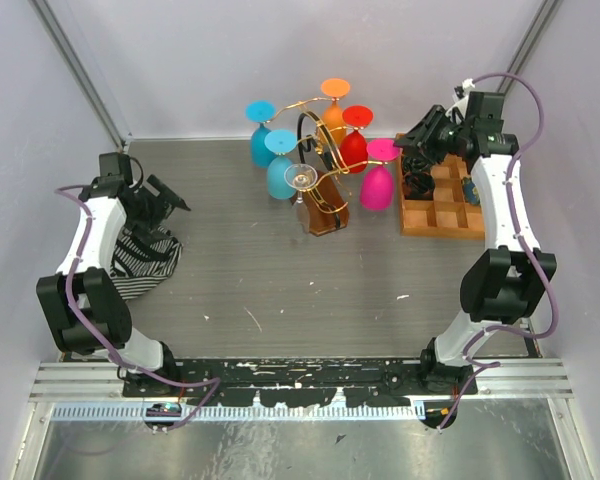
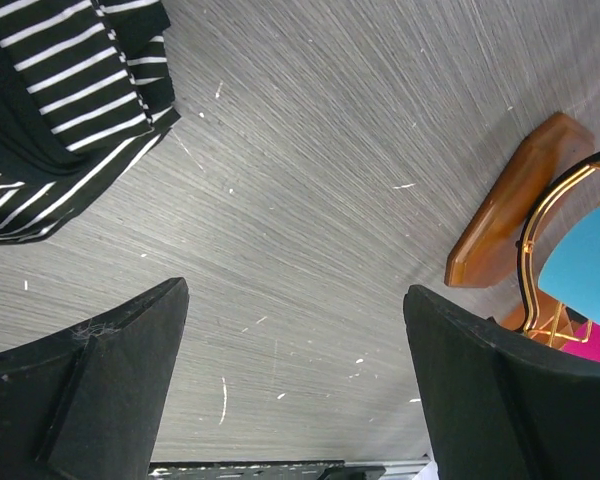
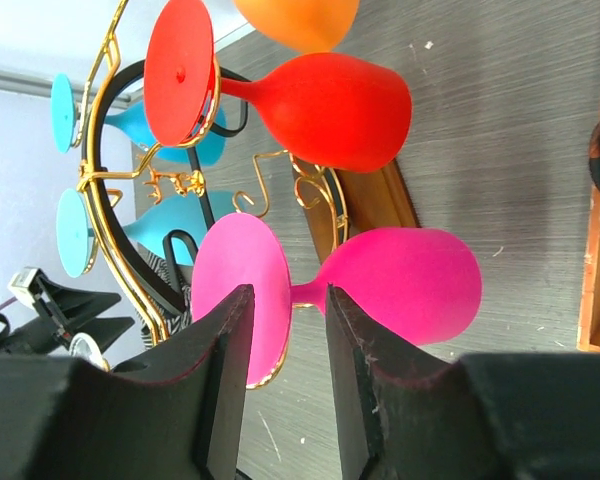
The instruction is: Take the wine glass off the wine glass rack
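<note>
Magenta wine glass (image 3: 410, 285) is hanging on the gold-wire rack (image 1: 325, 212) by the far edge; the right gripper (image 3: 288, 300), slightly parted, is bracketing the rim of its foot (left gripper (image 2: 295, 290): wide, empty).

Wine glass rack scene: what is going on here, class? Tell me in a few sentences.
The right gripper has its jaws open at the foot of the pink wine glass, which hangs bowl-down on the wine glass rack. Whether they touch the foot cannot be told. The left gripper hovers open above the table, beside a striped cloth.
</note>
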Available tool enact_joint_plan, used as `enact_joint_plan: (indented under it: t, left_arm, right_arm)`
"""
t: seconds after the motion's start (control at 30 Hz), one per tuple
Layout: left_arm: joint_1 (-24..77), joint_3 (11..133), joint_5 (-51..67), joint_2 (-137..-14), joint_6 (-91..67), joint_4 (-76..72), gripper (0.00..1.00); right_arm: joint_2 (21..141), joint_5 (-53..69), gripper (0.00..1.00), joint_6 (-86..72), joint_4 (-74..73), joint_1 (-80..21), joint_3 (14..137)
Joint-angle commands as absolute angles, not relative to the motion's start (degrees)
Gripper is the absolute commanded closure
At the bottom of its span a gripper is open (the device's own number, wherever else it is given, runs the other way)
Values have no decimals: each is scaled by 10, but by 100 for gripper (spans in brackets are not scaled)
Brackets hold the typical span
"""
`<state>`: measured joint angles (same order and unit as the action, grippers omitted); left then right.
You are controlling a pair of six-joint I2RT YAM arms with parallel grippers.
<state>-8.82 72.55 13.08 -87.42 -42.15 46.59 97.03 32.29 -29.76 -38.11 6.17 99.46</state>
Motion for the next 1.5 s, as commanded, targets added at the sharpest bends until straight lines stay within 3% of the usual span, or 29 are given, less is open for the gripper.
enact_joint_plan:
  t: [0.0, 0.17, 0.37, 0.53, 0.57, 0.9, 1.17, 1.47]
  left_arm:
    - [-88, 738, 160, -863, -420, 469, 5]
    - [-87, 729, 161, -863, -415, 469, 5]
    - [-88, 722, 170, -867, -417, 469, 5]
    - [-87, 720, 172, -868, -416, 469, 5]
    - [-87, 720, 173, -868, -416, 469, 5]
    - [-87, 713, 181, -867, -409, 469, 5]
    - [-87, 709, 188, -871, -408, 469, 4]
    - [-87, 703, 194, -873, -407, 469, 4]
  right_arm:
    - [968, 366, 62, -315, -336, 54, 991]
    - [972, 386, 74, -319, -327, 49, 992]
    - [976, 402, 72, -317, -331, 49, 1004]
    - [981, 434, 98, -321, -327, 48, 1006]
    - [981, 439, 99, -323, -324, 48, 1004]
    - [989, 523, 99, -469, -166, 62, 951]
    - [1011, 558, 99, -475, -195, 61, 984]
    - [966, 501, 99, -450, -205, 95, 957]
